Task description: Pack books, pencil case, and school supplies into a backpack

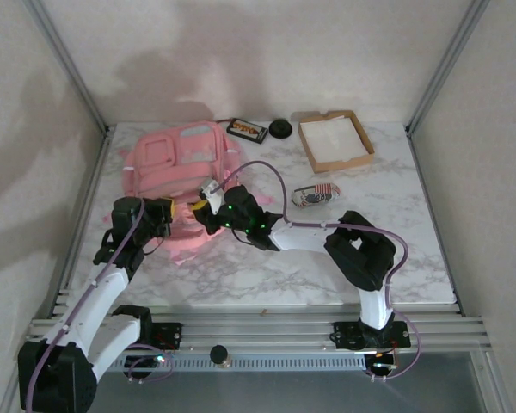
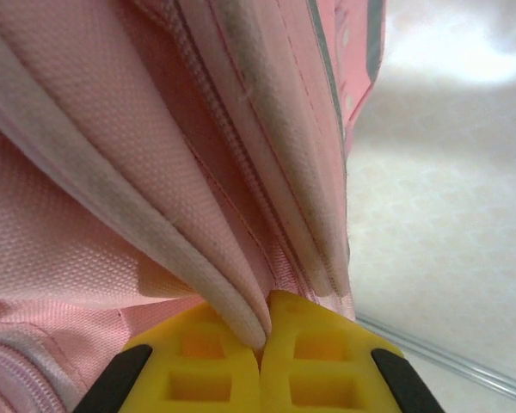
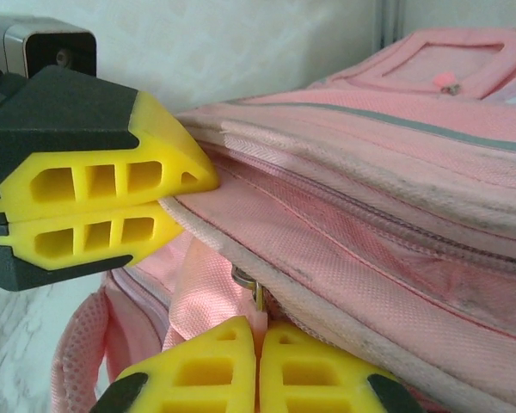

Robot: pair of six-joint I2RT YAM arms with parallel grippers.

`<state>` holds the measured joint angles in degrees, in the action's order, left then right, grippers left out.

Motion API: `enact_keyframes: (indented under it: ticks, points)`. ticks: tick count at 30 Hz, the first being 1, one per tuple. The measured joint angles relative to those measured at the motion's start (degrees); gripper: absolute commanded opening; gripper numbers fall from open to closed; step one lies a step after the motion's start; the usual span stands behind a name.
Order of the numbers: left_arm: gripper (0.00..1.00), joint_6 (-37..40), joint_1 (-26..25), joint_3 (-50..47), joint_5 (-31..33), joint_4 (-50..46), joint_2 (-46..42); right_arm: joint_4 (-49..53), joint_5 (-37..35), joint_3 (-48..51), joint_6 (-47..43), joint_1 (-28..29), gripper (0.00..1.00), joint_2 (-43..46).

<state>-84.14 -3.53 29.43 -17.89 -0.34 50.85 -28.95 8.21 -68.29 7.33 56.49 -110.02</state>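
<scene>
Right gripper pinches the zipper pull of the backpack lying left on the table, while the left gripper clamps its piped edge; pulling askew could, I judge, slip the small pull free or drag the soft pack.

Cardboard tray — black dome
</scene>
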Motion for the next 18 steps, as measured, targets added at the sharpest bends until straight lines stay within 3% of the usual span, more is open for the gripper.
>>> enact_keyframes:
  ticks: [10, 18]
  points:
    - [0.0, 2.4, 0.0, 0.9, -2.5, -3.0, -0.1, 7.3, 5.4, -1.3, -0.2, -1.6, 0.06, 2.0]
    - [0.0, 2.6, -0.5, 1.9, -0.2, -3.0, -0.1, 16.3, 3.9, -7.2, 4.6, -1.0, 0.24, 1.4]
